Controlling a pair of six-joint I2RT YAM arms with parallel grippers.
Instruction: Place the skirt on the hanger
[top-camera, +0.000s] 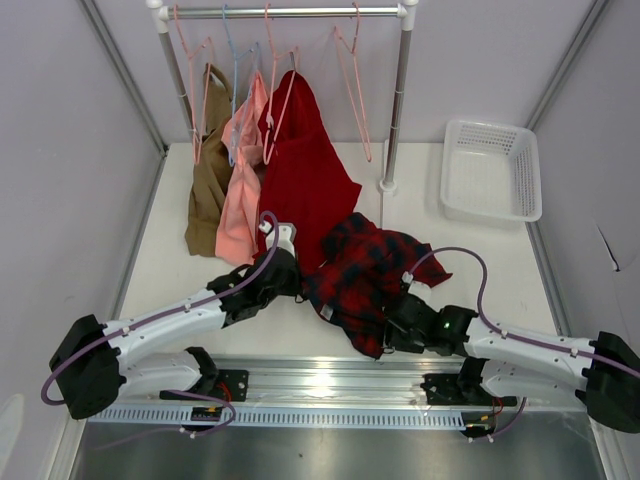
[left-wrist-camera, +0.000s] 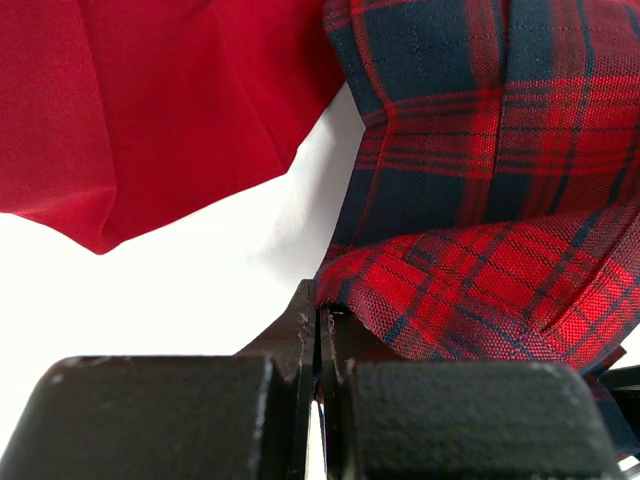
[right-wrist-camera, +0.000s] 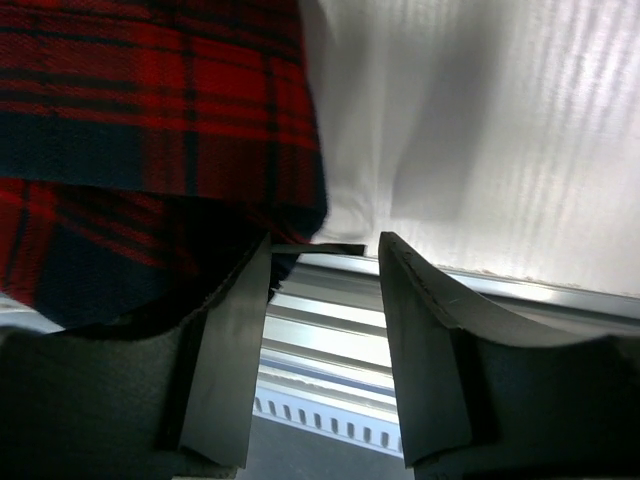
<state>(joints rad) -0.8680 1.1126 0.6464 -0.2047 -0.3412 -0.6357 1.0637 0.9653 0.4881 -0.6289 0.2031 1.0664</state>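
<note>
Top external view: one plaid skirt, crumpled on the table just in front of the rack, below three hung garments. Likely soft, light and floppy; best pinched at the waistband, both ends. Left gripper pressed together at its edge; cannot tell whether cloth is caught. Right gripper spread, empty. One bare pink hanger at the rack's right end.

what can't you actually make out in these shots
- Left wrist view: the left gripper is shut at the skirt edge; its own fingers hide whether cloth is pinched.
- All views: the skirt's waistband is lost in the crumpled heap.
- Both wrist views: the hanger lies outside the frame.
</note>
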